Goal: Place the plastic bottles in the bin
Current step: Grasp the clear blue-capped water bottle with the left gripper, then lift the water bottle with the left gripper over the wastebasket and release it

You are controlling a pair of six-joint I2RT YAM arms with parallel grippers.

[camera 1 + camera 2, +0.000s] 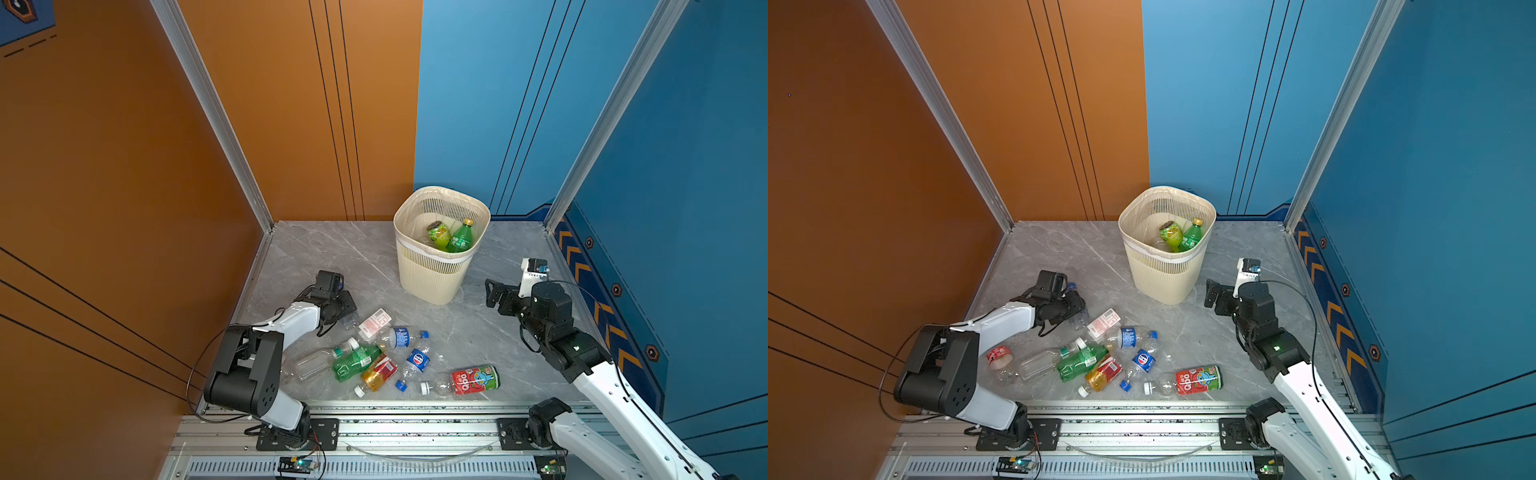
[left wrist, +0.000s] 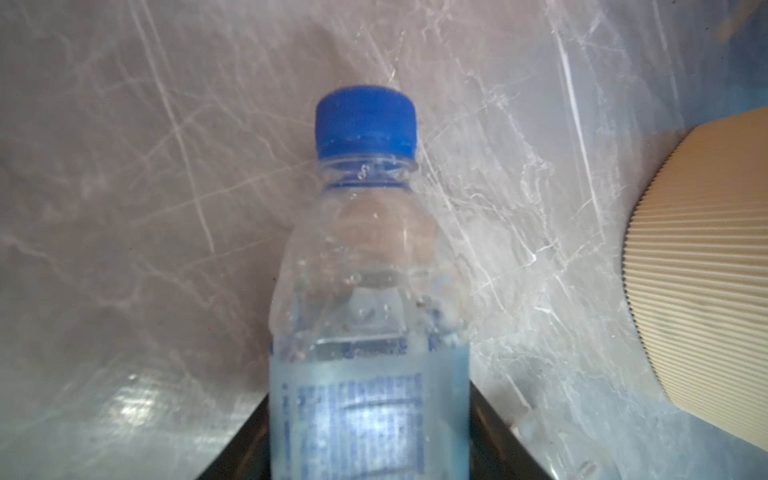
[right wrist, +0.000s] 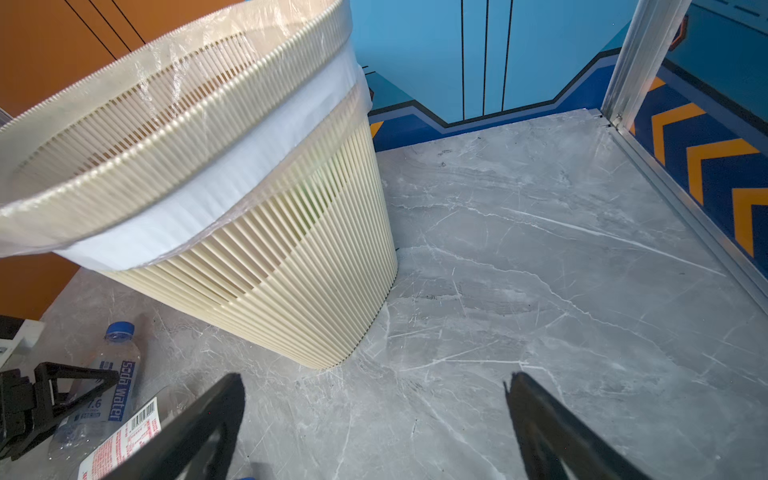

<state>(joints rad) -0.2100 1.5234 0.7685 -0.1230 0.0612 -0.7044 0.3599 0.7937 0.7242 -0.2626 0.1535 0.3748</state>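
Left of centre in a top view, the left gripper [image 1: 348,311] has its fingers [image 2: 490,432] closing on the sides of a blue-capped soda water bottle [image 2: 365,291] on the grey marble surface [image 1: 478,332]. The right gripper [image 3: 376,376] hangs spread wide and empty beside the cream bin [image 1: 436,274] at centre frame. The bin holds two green bottles [image 1: 459,240], and other bottles [image 1: 417,361] lie scattered at lower centre.

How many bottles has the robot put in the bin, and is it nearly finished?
Not nearly. Done: at least two green bottles lie in the bin. In hand: the left gripper is closing on a blue-capped water bottle, not yet lifted off the table; the right gripper is open and empty. Left: about eight bottles on the table, like the Qoo bottle and the Pepsi bottle.
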